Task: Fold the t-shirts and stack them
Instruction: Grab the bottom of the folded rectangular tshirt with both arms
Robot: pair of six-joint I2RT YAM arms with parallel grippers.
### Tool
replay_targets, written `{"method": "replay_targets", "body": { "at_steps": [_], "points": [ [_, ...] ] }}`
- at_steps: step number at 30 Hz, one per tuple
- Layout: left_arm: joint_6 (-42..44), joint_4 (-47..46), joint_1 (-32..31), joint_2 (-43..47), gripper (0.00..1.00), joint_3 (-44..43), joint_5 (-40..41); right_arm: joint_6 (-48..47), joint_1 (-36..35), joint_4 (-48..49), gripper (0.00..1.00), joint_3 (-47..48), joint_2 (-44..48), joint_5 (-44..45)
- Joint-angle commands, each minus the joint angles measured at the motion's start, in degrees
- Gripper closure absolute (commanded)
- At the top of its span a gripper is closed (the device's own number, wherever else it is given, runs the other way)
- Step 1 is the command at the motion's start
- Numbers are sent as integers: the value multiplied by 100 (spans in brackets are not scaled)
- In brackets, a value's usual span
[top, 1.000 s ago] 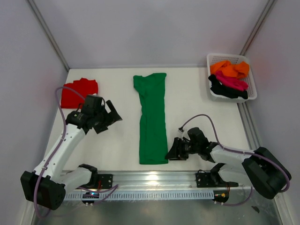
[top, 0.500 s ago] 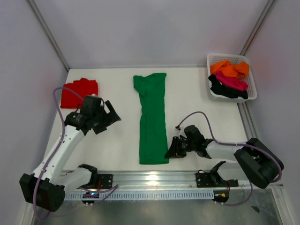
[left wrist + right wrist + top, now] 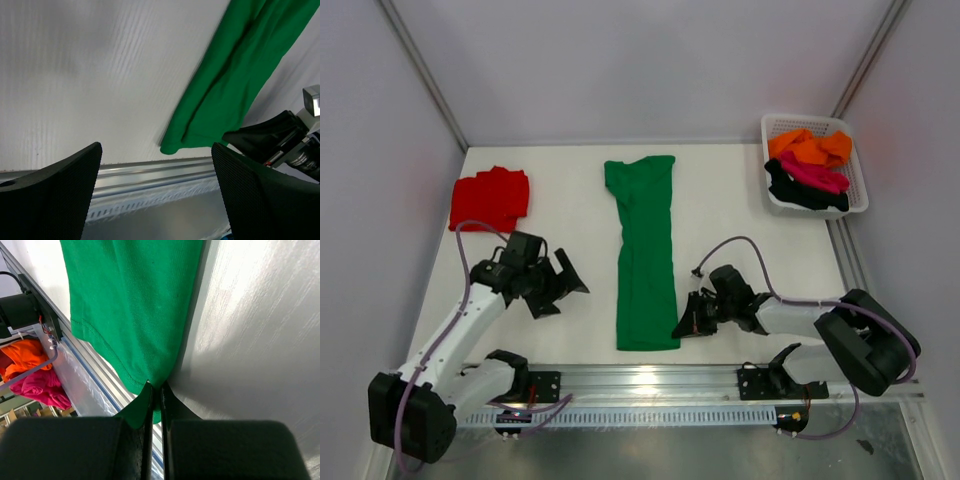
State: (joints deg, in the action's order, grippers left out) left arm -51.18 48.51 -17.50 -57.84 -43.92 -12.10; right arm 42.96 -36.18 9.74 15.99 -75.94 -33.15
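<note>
Broadly, the white surface (image 3: 740, 230) fills the middle of the top view, with both arms bolted along its near edge. The green t-shirt (image 3: 645, 255) lies flat at its centre, folded lengthwise into a long narrow strip. The strip runs from the far side almost to the near edge, with its hem towards the arms.

At the far right corner stands a white mesh basket (image 3: 857, 165). In it are three crumpled shirts: an orange t-shirt (image 3: 810, 147) farthest back, a magenta t-shirt (image 3: 815, 175) in the middle and a black t-shirt (image 3: 795, 193) nearest. Across from it, at the far left, the red t-shirt (image 3: 488, 197) sits folded into a compact bundle, well apart from the green one.

The right fingers (image 3: 150, 405) lie low on the surface at the green strip's near right corner. They are pressed together and pinch the edge of the cloth beside the hem, as the right wrist view shows.

The left fingers (image 3: 55, 195) are spread wide and hold nothing. They are raised over bare surface to the left of the green strip, pointing towards its near end without touching it.
</note>
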Motion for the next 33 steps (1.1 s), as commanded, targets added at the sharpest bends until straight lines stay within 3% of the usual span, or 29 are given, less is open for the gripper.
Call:
{"method": "replay_targets", "body": {
  "at_steps": [1, 8, 16, 18, 22, 28, 33],
  "points": [
    [-59, 149, -8, 457, 7, 304, -671, -349, -29, -279, 97, 124, -149, 326],
    [-321, 124, -8, 1467, 6, 1348, -916, -446, -29, -323, 97, 176, -272, 265],
    [-911, -2159, -43, 1601, 6, 2878, -1734, -552, -29, -402, 97, 317, -386, 230],
    [-1034, -2704, -78, 1259, 6, 3029, -1744, -578, -29, -420, 97, 343, -404, 230],
    [-824, -3057, -429, 521, 7, 2408, -1164, -578, -20, -438, 97, 335, -395, 230],
    [-876, -3629, -1351, -850, 7, 2151, -725, -587, -29, -446, 97, 344, -369, 265],
    [-903, -4007, -1836, -1738, 8, 1923, -803, -596, -29, -490, 97, 335, -325, 317]
  ]
}}
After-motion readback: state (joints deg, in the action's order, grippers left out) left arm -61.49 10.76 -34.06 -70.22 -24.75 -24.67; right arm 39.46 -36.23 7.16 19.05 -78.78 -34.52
